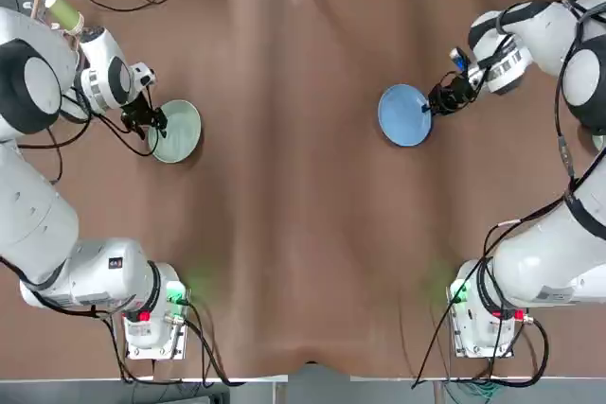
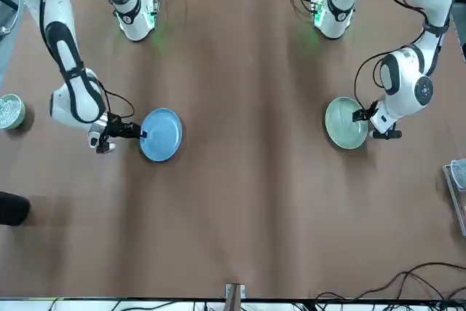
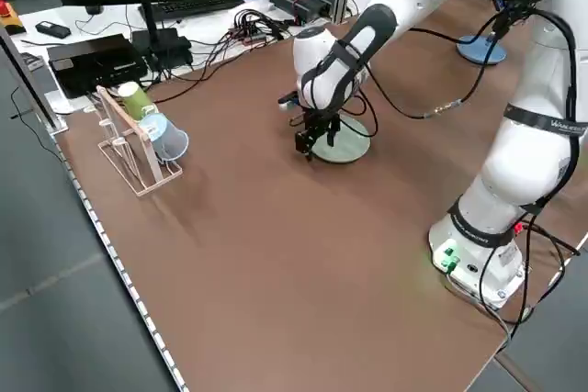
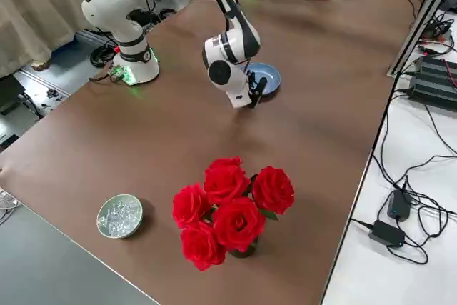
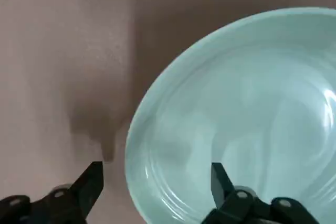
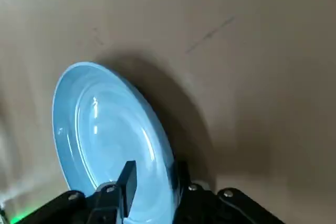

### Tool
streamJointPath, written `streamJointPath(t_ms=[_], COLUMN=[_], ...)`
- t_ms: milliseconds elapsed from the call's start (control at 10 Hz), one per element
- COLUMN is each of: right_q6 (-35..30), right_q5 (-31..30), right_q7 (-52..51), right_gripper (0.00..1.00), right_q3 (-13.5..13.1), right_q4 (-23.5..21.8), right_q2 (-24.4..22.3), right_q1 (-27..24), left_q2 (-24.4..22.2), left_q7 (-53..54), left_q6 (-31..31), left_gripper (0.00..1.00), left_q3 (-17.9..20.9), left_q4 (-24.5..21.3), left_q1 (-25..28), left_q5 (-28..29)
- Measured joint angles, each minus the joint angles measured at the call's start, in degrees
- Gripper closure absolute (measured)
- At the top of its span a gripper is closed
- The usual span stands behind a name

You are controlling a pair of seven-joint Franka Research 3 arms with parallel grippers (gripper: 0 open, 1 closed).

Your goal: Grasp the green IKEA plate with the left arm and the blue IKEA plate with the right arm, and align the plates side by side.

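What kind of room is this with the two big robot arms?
Probably a robot lab. Two white arms, the left arm and the right arm, are mounted at a brown table, with tangled cables and black electronics boxes on a bench beside it.

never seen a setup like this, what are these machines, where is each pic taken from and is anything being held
These are two white robot arms bolted to a brown table, each ending in a two-finger gripper. One picture looks straight down, one faces the robot from across the table, two look in from the sides, and two come from cameras on the wrists.

The right gripper has its fingers pinched on the rim of the blue plate, which looks tipped up at that edge. The left gripper is open, one finger either side of the green plate's rim, not yet gripping.

Also on the table: a bunch of red roses, a small silver bowl and a wooden rack with cups.
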Motion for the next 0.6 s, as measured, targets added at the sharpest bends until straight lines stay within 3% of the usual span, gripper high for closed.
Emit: streamJointPath(t_ms=[600], right_q6=[7.21], right_q5=[11.29], right_q7=[0.05], right_gripper=[0.73], right_q3=[0.02], right_q4=[-0.14], right_q2=[0.83], right_q1=[10.10], left_q2=[0.17], left_q7=[-3.66], left_q6=[0.48], left_gripper=[0.09], left_q3=[-4.35], left_q4=[1.16], left_q1=[0.02], left_q5=[-2.44])
